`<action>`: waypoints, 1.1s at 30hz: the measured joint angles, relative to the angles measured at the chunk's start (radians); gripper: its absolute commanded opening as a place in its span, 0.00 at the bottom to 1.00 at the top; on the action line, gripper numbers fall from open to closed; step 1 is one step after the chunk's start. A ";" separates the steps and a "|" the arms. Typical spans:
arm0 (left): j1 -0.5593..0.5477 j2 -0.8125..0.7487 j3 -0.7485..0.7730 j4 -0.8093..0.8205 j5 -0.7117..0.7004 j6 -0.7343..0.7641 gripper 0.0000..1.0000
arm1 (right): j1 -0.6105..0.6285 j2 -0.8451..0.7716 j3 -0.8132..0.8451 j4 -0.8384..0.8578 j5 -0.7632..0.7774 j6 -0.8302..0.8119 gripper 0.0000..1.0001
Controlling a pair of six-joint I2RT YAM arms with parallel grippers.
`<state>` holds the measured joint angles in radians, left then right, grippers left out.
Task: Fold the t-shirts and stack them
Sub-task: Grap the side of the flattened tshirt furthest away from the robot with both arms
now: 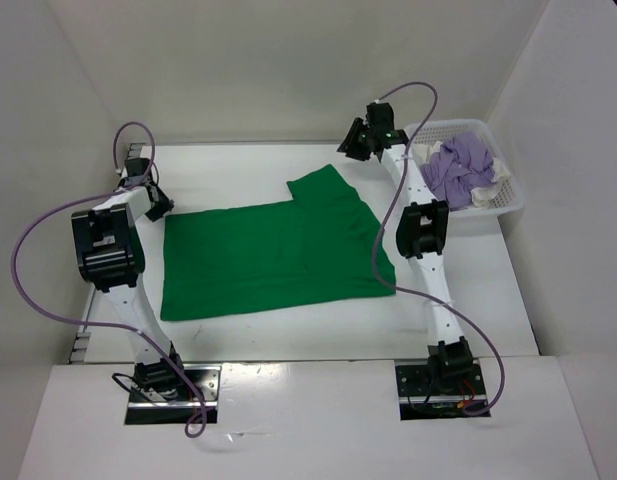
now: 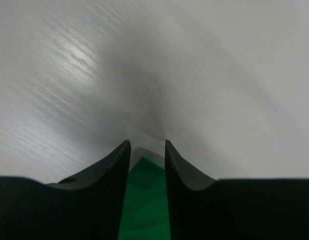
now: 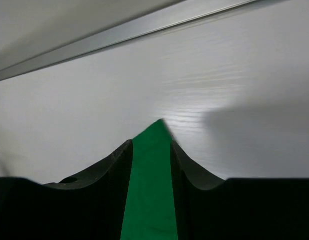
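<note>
Green shirt [image 1: 273,260] laid flat at middle of table [image 1: 468,290], one sleeve turned out at far edge. Left gripper [image 1: 159,205] held at shirt's far-left corner, jaws narrowly parted, green cloth seen in gap. Right gripper [image 1: 350,145] held just beyond far sleeve, jaws parted, sleeve tip seen between them. Purple shirt [image 1: 458,165] and white shirt [image 1: 485,195] bundled in basket [image 1: 513,207] at far right.

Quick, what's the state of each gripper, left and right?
Left gripper: open, fingers apart; edge of the green t-shirt between them, not clamped.
Right gripper: open, fingers apart; green t-shirt shows in the gap.
</note>
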<state>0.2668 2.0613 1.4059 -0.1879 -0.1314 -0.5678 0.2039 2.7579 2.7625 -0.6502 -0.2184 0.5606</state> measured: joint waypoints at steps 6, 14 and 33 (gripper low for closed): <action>-0.006 -0.006 0.000 -0.010 -0.029 0.024 0.47 | -0.043 0.080 0.034 -0.018 -0.004 0.013 0.44; -0.005 -0.037 -0.056 0.014 -0.029 0.041 0.40 | -0.006 0.149 0.076 -0.001 -0.041 0.031 0.46; -0.001 -0.052 -0.064 -0.023 0.031 0.041 0.00 | 0.034 0.272 0.226 0.050 -0.135 0.152 0.05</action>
<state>0.2657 2.0090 1.3418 -0.2108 -0.1005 -0.5270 0.2379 3.0303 2.9883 -0.5999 -0.3538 0.7124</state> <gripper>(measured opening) 0.027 0.100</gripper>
